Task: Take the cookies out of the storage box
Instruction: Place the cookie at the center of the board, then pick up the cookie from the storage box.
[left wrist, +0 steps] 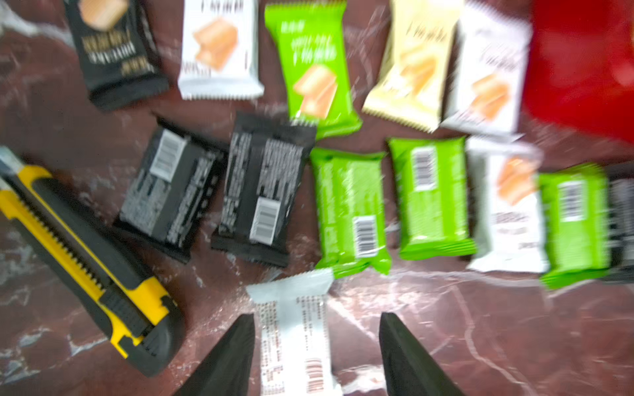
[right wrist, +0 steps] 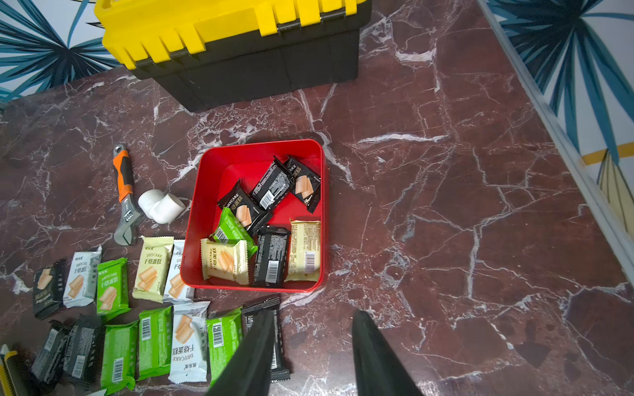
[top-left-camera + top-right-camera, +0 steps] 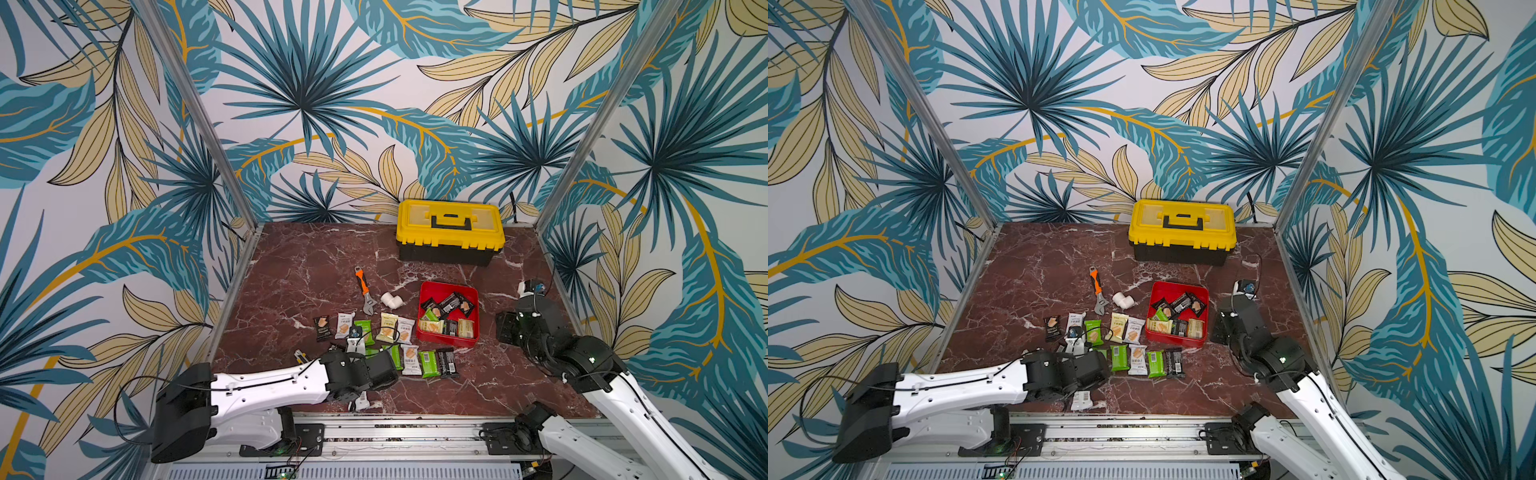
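White cookie point(image 1: 293, 329) between left fingers point(image 1: 230, 356), ungripped

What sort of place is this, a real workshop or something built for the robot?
Probably a purpose-built robot test booth: leaf-printed panels on aluminium posts enclose a small marble-patterned table, and the left arm and right arm are mounted on a metal rail at its front.
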Controlling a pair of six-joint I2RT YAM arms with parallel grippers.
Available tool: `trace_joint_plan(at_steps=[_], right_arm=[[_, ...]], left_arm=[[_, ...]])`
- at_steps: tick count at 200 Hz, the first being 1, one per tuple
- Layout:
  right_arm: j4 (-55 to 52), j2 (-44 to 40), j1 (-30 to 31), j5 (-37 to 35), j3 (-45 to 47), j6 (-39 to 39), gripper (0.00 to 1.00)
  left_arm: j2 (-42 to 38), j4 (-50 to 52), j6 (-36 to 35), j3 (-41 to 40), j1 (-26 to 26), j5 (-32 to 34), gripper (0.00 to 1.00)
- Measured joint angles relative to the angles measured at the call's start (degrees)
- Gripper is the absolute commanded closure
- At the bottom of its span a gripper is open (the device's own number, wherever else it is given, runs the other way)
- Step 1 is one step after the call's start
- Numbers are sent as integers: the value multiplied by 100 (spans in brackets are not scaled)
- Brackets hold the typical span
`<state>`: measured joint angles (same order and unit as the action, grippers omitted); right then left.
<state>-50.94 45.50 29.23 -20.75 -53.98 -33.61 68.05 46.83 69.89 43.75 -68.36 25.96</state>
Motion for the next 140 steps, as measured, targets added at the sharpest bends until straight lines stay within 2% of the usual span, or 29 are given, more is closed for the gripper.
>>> trace_joint_plan(at_steps=[32,58,106,140], right_arm=[[267,710,0,496,0,-11,52],[678,1429,-2,1069,0,4,50],[1655,2826,-2,2345,0,310,48],[2111,3375,-44,2667,28,533,45]], left_arm=[[-664,-796,-140,9,133,789,37],[-863,-1725,-297,-170,393,1095,37],[-826,-2529,-352,-306,855,1091,37],[-824,-2726,-345,-343,1010,986,38]])
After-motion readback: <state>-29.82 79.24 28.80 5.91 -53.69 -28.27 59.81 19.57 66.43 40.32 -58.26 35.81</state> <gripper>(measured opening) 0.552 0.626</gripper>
